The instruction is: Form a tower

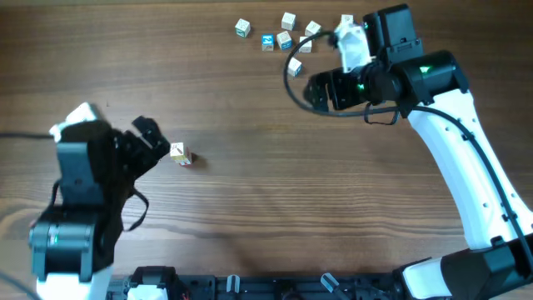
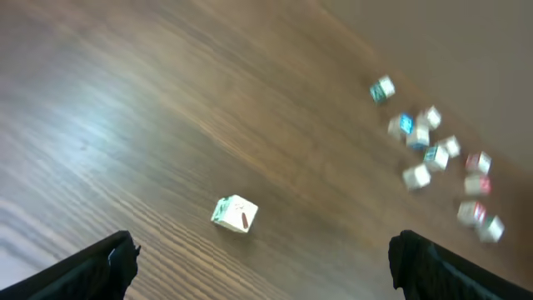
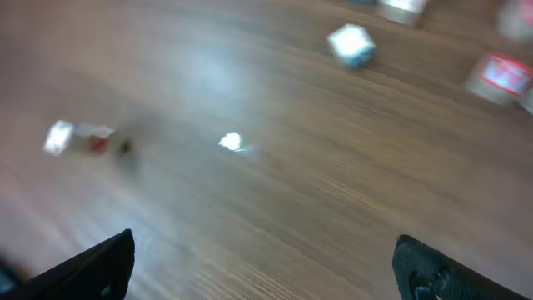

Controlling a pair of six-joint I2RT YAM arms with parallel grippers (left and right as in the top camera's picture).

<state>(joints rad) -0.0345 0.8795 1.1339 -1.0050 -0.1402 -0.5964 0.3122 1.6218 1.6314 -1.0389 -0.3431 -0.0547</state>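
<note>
Small cream wooden letter-cube tower [image 1: 180,154] at 9 o'clock on counter [image 1: 275,200], just beside our left fingers [image 2: 104,265], spread wide, empty. Right fingers [image 3: 437,268] spread, empty, near loose letter cubes [image 1: 287,39] at 12 o'clock. We reckon the step is fetching the next cube; that calls for a square grasp.

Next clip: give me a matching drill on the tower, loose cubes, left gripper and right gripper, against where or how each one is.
1. tower
2. loose cubes
3. left gripper
4. right gripper

A. open, by the loose cubes
B. clustered at the table's far edge
C. open, by the tower
D. alone, left of centre

Pairs: 1-D, 2-B, 3-C, 4-A
</note>
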